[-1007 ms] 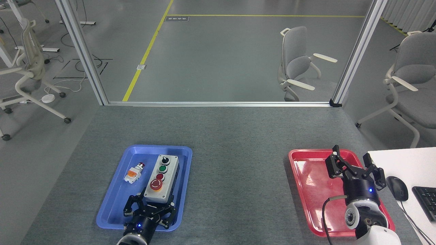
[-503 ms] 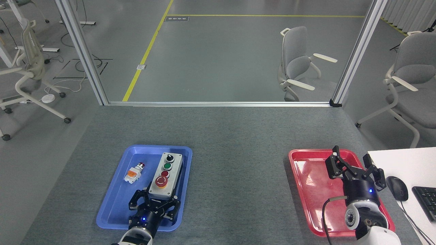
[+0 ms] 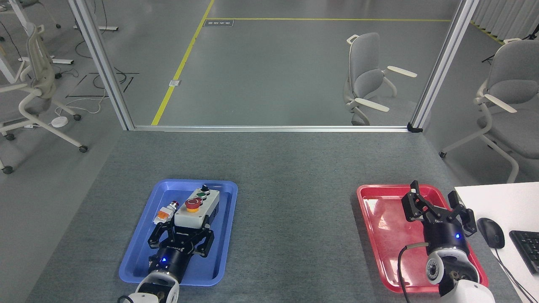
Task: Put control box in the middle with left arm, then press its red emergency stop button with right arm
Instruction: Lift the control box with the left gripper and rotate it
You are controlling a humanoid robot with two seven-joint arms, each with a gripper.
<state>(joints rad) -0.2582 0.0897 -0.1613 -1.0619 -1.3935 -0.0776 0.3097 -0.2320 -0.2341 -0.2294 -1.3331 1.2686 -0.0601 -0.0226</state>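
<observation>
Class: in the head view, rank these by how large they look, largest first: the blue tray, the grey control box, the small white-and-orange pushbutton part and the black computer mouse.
1. Blue plastic tray, clearly largest.
2. Light grey rectangular control box, lifted and tilted in the left tool, so foreshortened.
3 and 4. Small white-and-orange pushbutton part and black computer mouse: they look alike, so unranked.

Legible text is almost absent. The right claw (image 3: 438, 206) carries a small white marking on its black palm; the letters are too small to read. The left claw (image 3: 180, 237) shows faint lettering on its palm, likewise unreadable. A dark rectangular floor sign (image 3: 218, 23) lies at the far end beside the yellow line; its white characters cannot be made out. The control box (image 3: 196, 206) shows no readable labels.
</observation>
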